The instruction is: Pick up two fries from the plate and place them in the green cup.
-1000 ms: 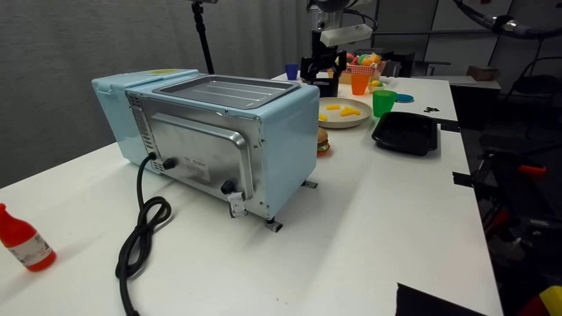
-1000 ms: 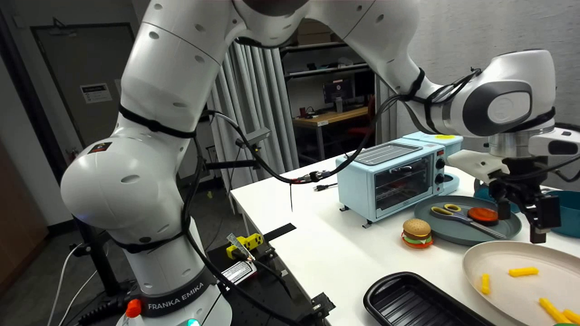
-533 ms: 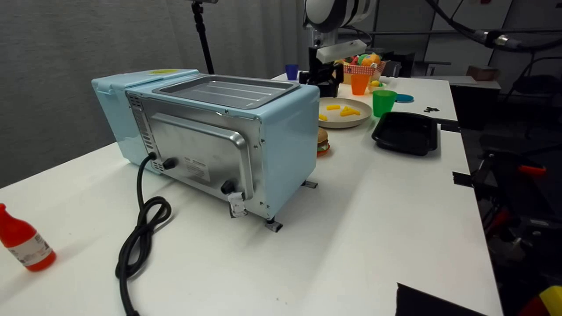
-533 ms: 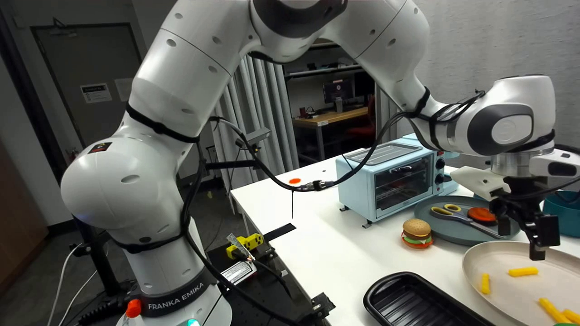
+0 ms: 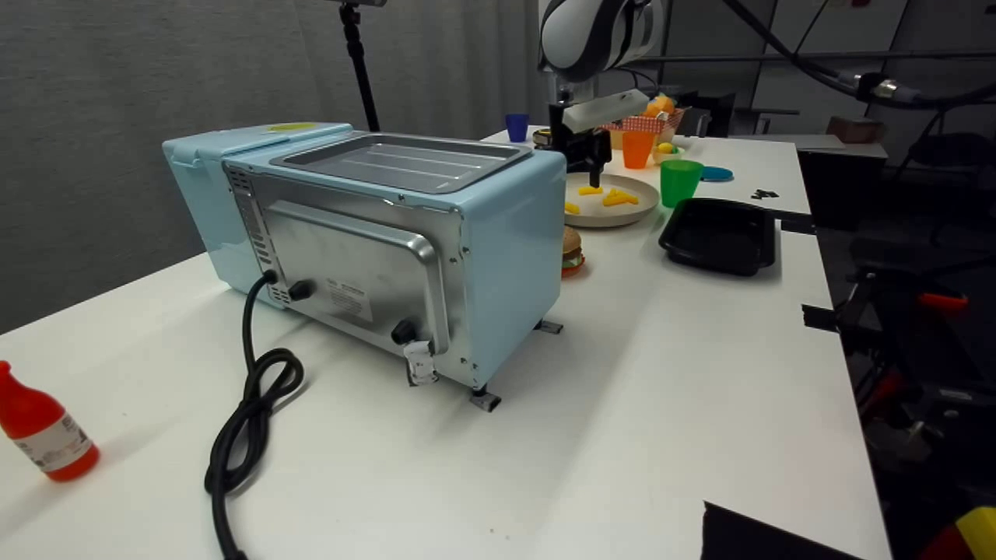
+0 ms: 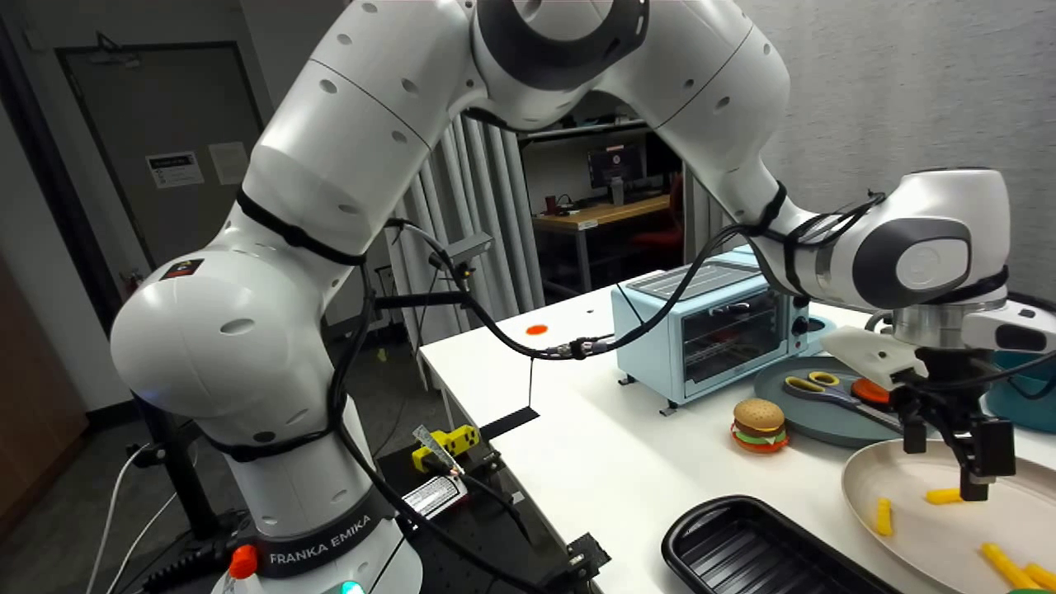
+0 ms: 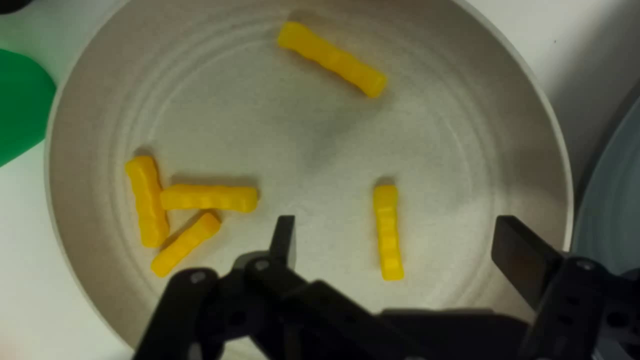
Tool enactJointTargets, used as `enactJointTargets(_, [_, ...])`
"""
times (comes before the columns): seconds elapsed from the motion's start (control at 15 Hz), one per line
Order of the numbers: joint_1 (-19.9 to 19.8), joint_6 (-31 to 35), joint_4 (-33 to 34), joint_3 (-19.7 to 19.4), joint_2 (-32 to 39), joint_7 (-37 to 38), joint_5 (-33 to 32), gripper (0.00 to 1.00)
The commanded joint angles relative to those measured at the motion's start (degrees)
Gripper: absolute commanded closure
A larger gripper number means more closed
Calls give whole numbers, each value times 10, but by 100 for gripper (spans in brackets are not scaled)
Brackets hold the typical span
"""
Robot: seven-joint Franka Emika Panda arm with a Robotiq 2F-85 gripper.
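In the wrist view, the empty, wide-spread gripper (image 7: 397,242) frames one fry (image 7: 388,232) on the plate (image 7: 300,130), green cup (image 7: 21,102) at left; overtravel, with clearance hard to judge, may cause plate impact.

A white tabletop (image 5: 661,389) carries a light-blue toaster oven (image 5: 513,264), its black cord (image 5: 252,406) looped behind it, with a red bottle (image 5: 48,430) well apart. A burger (image 6: 759,426) sits near a gray plate (image 6: 794,415) and a pale round plate (image 7: 225,105), with a green cup (image 5: 680,183) just beside the pale one and a black tray (image 5: 720,235) close by. Farther from the oven are an orange cup (image 5: 638,149), a blue cup (image 5: 517,127) and a basket (image 5: 636,124).
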Motion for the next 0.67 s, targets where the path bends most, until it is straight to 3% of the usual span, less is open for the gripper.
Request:
enactJointTargets(0.0, [-5, -9, 35, -4, 24, 3, 5, 0])
enactJointTargets(0.4, [-7, -14, 61, -7, 49, 2, 3, 0])
enactJointTargets(0.6, [-7, -16, 69, -6, 60, 2, 2, 7])
